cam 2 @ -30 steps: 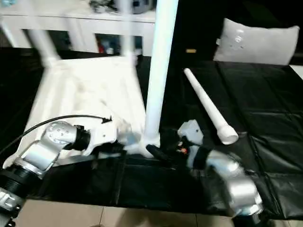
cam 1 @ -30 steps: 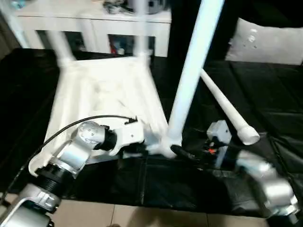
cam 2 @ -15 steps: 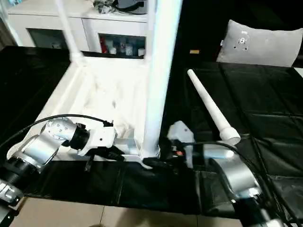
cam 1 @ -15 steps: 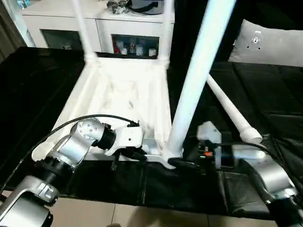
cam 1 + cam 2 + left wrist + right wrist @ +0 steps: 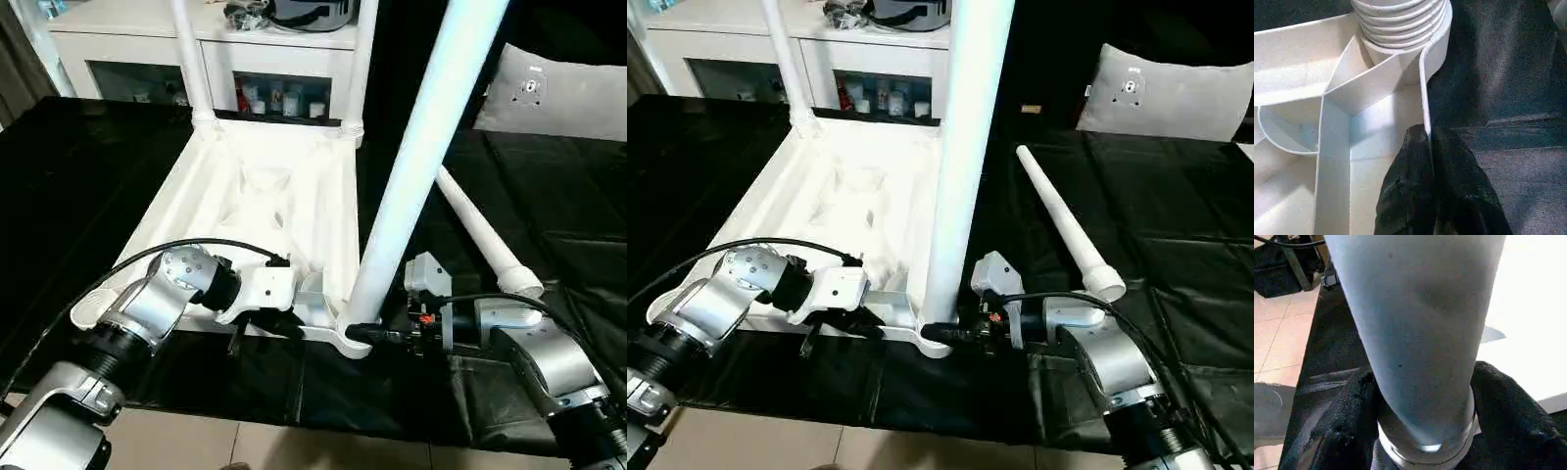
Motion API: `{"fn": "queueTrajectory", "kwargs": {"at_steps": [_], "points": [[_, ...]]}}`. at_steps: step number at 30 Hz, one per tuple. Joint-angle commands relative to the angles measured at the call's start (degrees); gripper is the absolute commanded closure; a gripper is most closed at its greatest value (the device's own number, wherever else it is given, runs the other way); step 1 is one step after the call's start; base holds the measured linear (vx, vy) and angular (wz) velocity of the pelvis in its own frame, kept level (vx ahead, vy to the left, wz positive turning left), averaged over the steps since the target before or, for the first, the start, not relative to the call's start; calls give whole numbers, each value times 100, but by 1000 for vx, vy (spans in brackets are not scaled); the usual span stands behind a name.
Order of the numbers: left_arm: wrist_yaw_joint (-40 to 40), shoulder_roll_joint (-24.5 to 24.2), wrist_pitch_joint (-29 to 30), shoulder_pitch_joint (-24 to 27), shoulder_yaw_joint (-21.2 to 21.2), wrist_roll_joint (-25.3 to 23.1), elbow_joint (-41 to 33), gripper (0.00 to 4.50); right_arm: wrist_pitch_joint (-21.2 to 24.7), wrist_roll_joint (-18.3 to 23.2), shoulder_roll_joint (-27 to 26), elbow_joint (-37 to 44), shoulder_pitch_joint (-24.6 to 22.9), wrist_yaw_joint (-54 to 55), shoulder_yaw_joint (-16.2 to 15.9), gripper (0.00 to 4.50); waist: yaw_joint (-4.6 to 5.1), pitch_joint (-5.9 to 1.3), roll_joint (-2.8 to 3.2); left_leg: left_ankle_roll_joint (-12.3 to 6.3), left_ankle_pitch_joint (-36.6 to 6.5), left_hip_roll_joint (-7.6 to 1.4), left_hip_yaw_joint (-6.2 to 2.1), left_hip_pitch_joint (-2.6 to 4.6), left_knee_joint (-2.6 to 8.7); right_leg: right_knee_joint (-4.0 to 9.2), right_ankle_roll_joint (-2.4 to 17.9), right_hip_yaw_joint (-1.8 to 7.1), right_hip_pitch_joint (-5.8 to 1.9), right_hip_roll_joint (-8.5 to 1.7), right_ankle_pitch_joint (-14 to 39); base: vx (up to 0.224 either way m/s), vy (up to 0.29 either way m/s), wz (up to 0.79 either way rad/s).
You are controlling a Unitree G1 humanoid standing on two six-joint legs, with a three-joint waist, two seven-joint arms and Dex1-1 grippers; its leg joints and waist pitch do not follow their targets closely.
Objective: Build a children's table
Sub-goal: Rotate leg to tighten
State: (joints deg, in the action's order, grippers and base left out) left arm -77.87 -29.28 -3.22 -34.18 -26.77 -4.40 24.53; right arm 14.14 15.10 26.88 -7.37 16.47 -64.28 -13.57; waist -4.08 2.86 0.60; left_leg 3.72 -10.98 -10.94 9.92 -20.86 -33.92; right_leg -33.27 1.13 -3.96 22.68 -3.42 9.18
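The right gripper (image 5: pixel 1422 431) is clasping the base of a leg (image 5: pixel 411 166) standing in the tabletop's (image 5: pixel 255 196) near corner socket; turning it straight should seat it. The left gripper (image 5: pixel 1427 147) is pinching the rim beside it. Both forearms are reaching in low, toward each other.

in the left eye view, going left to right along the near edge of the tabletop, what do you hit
left gripper pinching the tabletop rim → upright leg in the near corner socket → right gripper around that leg's base → loose leg lying on the black cover, its wide end nearest.
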Motion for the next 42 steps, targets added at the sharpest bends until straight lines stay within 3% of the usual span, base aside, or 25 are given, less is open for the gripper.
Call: {"fn": "queueTrajectory", "kwargs": {"at_steps": [1,8,10,12,13,15,16,17,18,19,20,21,22,23,24,25,26,27,28,29,31,33,38,39,42], "points": [[-83,31,-4,64,-245,-180,21,450,71,-40,-21,64,-104,-90,-180,201,14,-384,-1,-249,-954,-249,-47,72,384,308,1215,277,-287,-460,1320,0,0,0],[387,269,1001,303,91,107,-468,450,764,277,-532,398,-549,598,-98,202,21,-377,21,-232,-999,-249,-56,72,405,316,1230,274,-283,-462,1353,0,0,0],[677,438,1486,345,254,213,-610,450,826,215,-714,406,-646,913,-91,208,55,-325,25,-139,-1361,-234,-49,100,434,390,1069,270,-257,-455,1991,0,0,0],[1104,714,1914,396,428,285,-793,450,803,39,-1121,302,-751,1606,2,209,120,-257,34,27,-2055,-196,-88,208,436,554,704,221,-185,-476,3338,0,0,0],[1383,873,2185,420,505,251,-915,450,786,-73,-1396,194,-783,2072,94,209,151,-246,26,71,-2160,-196,-103,210,438,572,623,216,-175,-485,3546,0,0,0],[1722,1095,2575,439,618,247,-1062,450,885,-125,-1713,74,-785,2577,233,210,276,-234,24,149,-2491,-121,-174,242,407,718,201,71,-160,-473,4285,-60,11,-8],[1899,1217,2747,442,667,237,-1132,450,907,-143,-1874,8,-769,2824,313,210,322,-232,20,154,-2552,-128,-183,235,416,731,138,56,-167,-468,4314,-66,19,-10],[1899,1217,2747,442,667,237,-1132,450,907,-143,-1874,8,-769,2824,313,210,396,-221,46,120,-2720,-120,-207,233,408,788,57,-21,-158,-460,4384,-62,36,-12],[2435,1586,3280,429,792,150,-1345,450,990,-148,-2334,-221,-649,3634,597,210,488,-208,89,78,-3033,-124,-230,304,386,878,4,-151,-135,-441,4374,-63,45,-9],[2521,1648,3353,423,812,136,-1370,450,998,-146,-2404,-266,-623,3764,648,210,563,-197,119,93,-3249,-153,-243,342,390,918,1,-262,-147,-428,4255,-63,45,-9],[2665,1753,3480,411,847,112,-1414,450,1014,-143,-2522,-342,-577,3986,734,210,643,-164,149,97,-3556,-193,-285,346,442,967,-53,-435,-192,-383,4121,-65,54,-9],[2954,1955,3645,347,941,70,-1414,450,1008,-158,-2663,-503,-467,4285,854,210,536,-165,370,225,-4826,-603,-442,-204,1124,-398,233,-295,-875,-330,1874,-103,44,-12],[3245,2155,3816,280,1047,32,-1431,450,1003,-212,-2796,-636,-361,4545,969,210,464,-140,311,199,-4965,-577,-341,-210,1188,-439,210,-240,-749,-274,1143,-103,44,-12],[3685,2459,3937,147,1231,11,-1392,450,964,-281,-2968,-866,-166,4897,1126,210,530,-244,90,125,-4426,-354,-224,259,906,-239,178,88,-394,-353,1641,0,0,0],[3801,2546,3981,105,1278,11,-1391,450,942,-317,-3033,-937,-99,5004,1175,210,519,-242,26,396,-3197,27,-255,297,269,569,200,59,-153,-780,4483,-1,-57,-7],[3806,2549,3981,100,1278,10,-1389,450,940,-318,-3037,-944,-91,5009,1177,210,439,-269,-122,106,-1901,69,-267,138,-34,747,-62,124,-165,-966,5455,-1,-57,-7],[3848,2577,3978,64,1277,0,-1375,450,923,-325,-3071,-1003,-29,5040,1192,210,393,-318,-88,47,-1428,4,-312,-80,161,591,-28,152,-374,-919,4977,-14,-27,-30],[3816,2483,3872,23,1202,-51,-1315,450,827,-367,-3078,-1034,30,4981,1154,210,396,-304,-19,108,-1308,-45,-313,-218,344,501,42,70,-366,-679,4144,48,-14,-21],[3783,2414,3809,8,1157,-86,-1280,450,781,-382,-3069,-1039,50,4924,1129,175,390,-343,14,126,-1318,-83,-319,-173,366,452,152,72,-335,-626,3608,48,-14,-21],[3758,2321,3768,5,1090,-162,-1272,450,722,-434,-3073,-1045,72,4884,1106,154,425,-363,53,85,-1270,-127,-316,-156,388,350,453,89,-316,-555,2595,0,0,0],[3573,2084,3621,72,953,-245,-1293,450,673,-443,-3048,-977,20,4851,1121,139,430,-384,92,-58,-1065,-151,-272,-172,405,252,926,93,-357,-497,1291,0,0,0],[3473,1979,3546,108,900,-266,-1306,450,626,-453,-3005,-937,-8,4815,1116,122,420,-375,93,-134,-1021,-157,-234,-141,395,236,1082,97,-369,-485,976,0,0,0],[3120,1612,3337,265,801,-282,-1311,450,142,-630,-2538,-796,-94,4370,960,92,362,-383,130,-173,-933,-196,-191,-76,399,227,1200,111,-384,-490,769,0,0,0],[2984,1493,3213,291,769,-229,-1285,450,-4,-580,-2335,-699,-145,3997,948,63,340,-388,120,-186,-861,-205,-180,-62,390,219,1243,120,-383,-487,589,0,0,0],[2730,1307,2926,314,666,-163,-1220,450,-112,-498,-2056,-508,-229,3451,920,44,321,-394,115,-341,-691,-196,-163,-75,365,183,1342,132,-405,-494,225,0,0,0]]}}
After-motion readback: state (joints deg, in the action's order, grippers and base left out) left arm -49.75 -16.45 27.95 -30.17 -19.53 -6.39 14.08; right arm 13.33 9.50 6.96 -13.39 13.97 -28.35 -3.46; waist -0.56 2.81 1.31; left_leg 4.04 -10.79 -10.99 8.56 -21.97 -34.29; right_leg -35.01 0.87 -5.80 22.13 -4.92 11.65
